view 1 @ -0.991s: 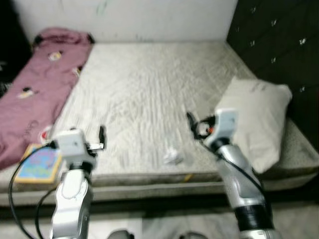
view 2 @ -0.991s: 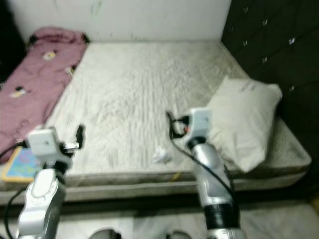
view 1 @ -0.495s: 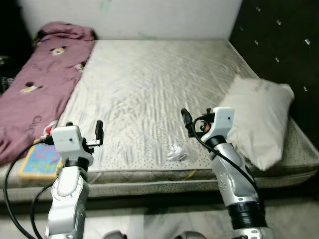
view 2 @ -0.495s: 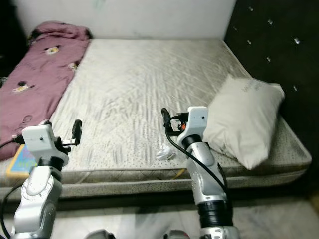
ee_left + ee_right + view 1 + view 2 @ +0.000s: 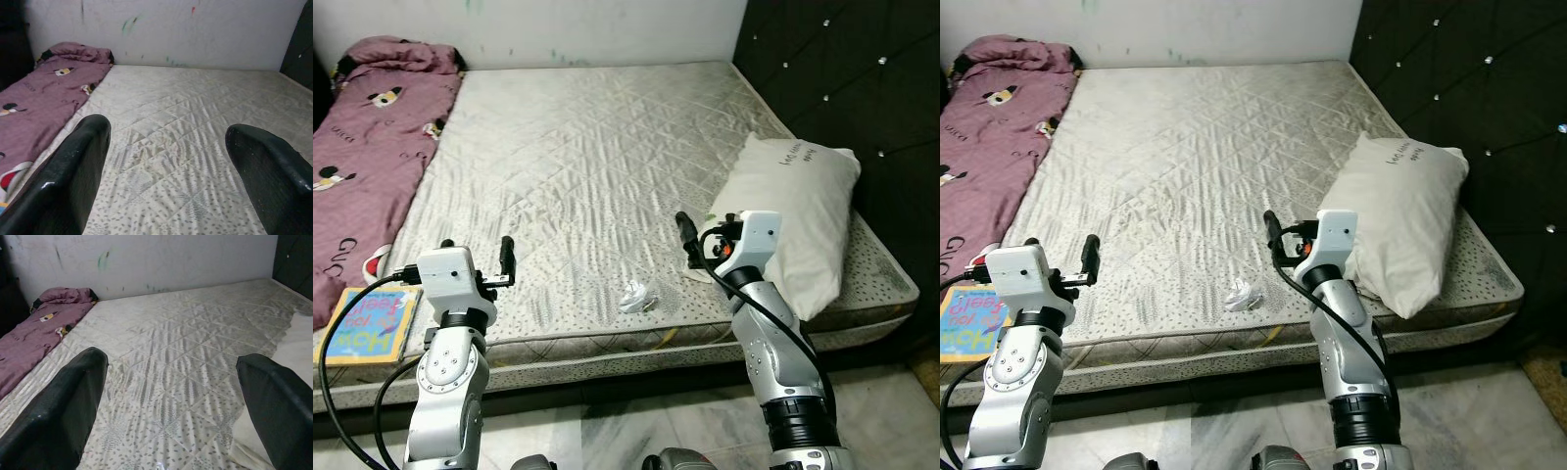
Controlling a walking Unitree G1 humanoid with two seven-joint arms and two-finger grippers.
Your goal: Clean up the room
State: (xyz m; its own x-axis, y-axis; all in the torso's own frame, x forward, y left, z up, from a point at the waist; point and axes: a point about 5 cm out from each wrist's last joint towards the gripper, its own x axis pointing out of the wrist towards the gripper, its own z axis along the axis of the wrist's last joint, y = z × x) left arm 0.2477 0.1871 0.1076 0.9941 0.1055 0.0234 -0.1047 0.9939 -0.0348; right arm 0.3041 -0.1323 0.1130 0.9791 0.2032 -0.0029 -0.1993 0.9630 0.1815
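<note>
A crumpled white paper wad (image 5: 633,296) lies on the bare mattress (image 5: 597,147) near its front edge. A white pillow (image 5: 793,220) leans at the mattress's right side. A purple blanket (image 5: 362,147) covers the left side, and a colourful book (image 5: 370,324) lies at the front left corner. My left gripper (image 5: 506,259) is raised over the front edge, left of the wad, open and empty (image 5: 166,171). Just right of the wad and beside the pillow, my right gripper (image 5: 683,235) is also open and empty (image 5: 171,411).
A dark padded headboard (image 5: 862,88) runs along the right side. A white wall (image 5: 558,29) with paint marks stands behind the bed. Pale marble floor (image 5: 607,441) lies between me and the bed's front edge.
The whole picture has shifted and sharpened, so the camera has moved; the bed now sits further left in view. Both arms hold the same raised pose with open grippers.
</note>
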